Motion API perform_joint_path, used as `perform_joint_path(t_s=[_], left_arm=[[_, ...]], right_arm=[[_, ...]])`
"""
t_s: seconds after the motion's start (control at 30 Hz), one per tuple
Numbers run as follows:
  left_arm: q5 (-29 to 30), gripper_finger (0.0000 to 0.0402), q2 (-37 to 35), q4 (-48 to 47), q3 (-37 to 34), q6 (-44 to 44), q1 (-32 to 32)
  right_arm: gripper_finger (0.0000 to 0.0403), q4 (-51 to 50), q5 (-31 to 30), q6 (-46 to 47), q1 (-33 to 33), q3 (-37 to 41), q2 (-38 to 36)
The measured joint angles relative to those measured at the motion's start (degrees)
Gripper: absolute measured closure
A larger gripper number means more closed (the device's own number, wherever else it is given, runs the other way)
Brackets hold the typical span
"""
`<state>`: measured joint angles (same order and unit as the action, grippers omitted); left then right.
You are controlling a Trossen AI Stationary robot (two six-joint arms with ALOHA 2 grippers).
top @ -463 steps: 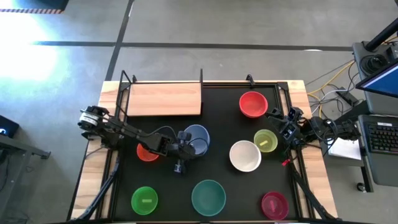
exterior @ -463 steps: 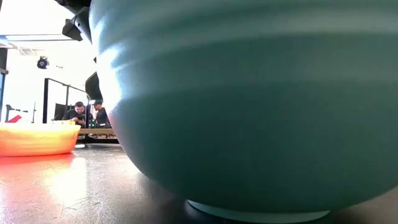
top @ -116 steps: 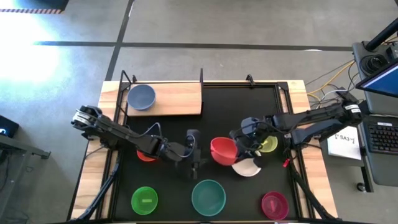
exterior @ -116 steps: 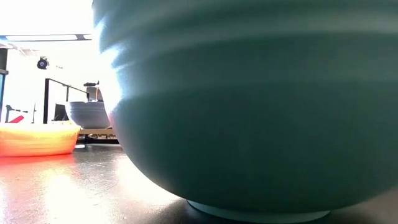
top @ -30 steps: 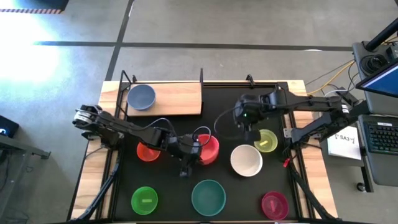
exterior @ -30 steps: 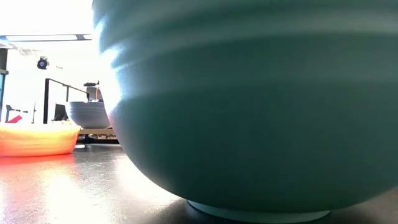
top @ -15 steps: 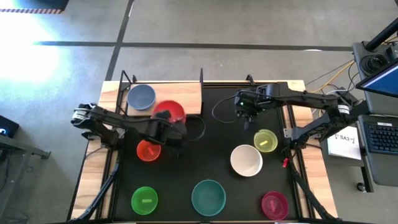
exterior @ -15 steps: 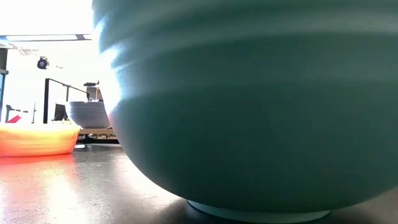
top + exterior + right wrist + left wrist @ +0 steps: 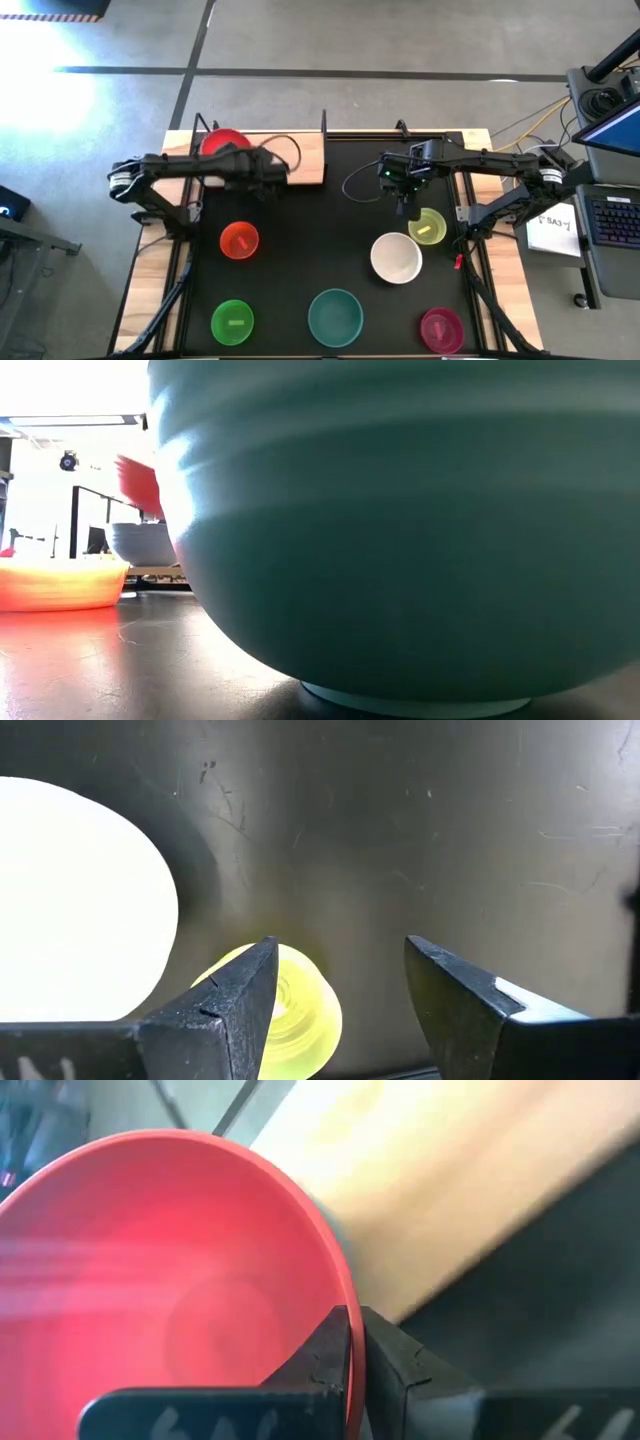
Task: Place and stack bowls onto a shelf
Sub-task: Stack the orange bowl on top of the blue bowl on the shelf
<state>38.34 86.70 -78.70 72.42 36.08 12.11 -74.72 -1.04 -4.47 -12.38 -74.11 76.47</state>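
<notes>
High view: the left gripper (image 9: 262, 168) holds the red bowl (image 9: 224, 143) over the left end of the shelf (image 9: 300, 160). From the claw the bowl lies toward ten o'clock, right where the blue-grey bowl would sit, though the red one covers it here. My reading is that the coming move is a straight lowering to nest red into blue-grey, so the two must line up. The right gripper (image 9: 404, 186) hovers over the mat (image 9: 330, 240), with the yellow-green bowl (image 9: 427, 227) just off at five o'clock and the white bowl (image 9: 395, 256) at six; the right arm is plainly the nearer to both.

Low view: the teal bowl (image 9: 400, 530) fills most of the picture. Past its edge the red bowl (image 9: 138, 482) shows tilted above the blue-grey bowl (image 9: 142, 543), apart from it. The orange bowl (image 9: 60, 582) rests on the mat.

Left wrist view: the left fingers (image 9: 330, 1350) are clamped on the red bowl's rim, one inside and one outside, with the shelf board beyond.

Right wrist view: the right jaws stand apart and empty, with the yellow-green bowl below, partly behind one finger, and the white bowl off to one side.
</notes>
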Motion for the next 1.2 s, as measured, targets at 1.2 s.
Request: perform_joint_path(t_s=[1.2], left_arm=[[1.7, 0.0304, -0.2, 13.7, -6.8, -9.9, 8.8]], right_arm=[[0.0197, 0.2, 0.0, 1.0, 0.0, 0.0, 0.0]])
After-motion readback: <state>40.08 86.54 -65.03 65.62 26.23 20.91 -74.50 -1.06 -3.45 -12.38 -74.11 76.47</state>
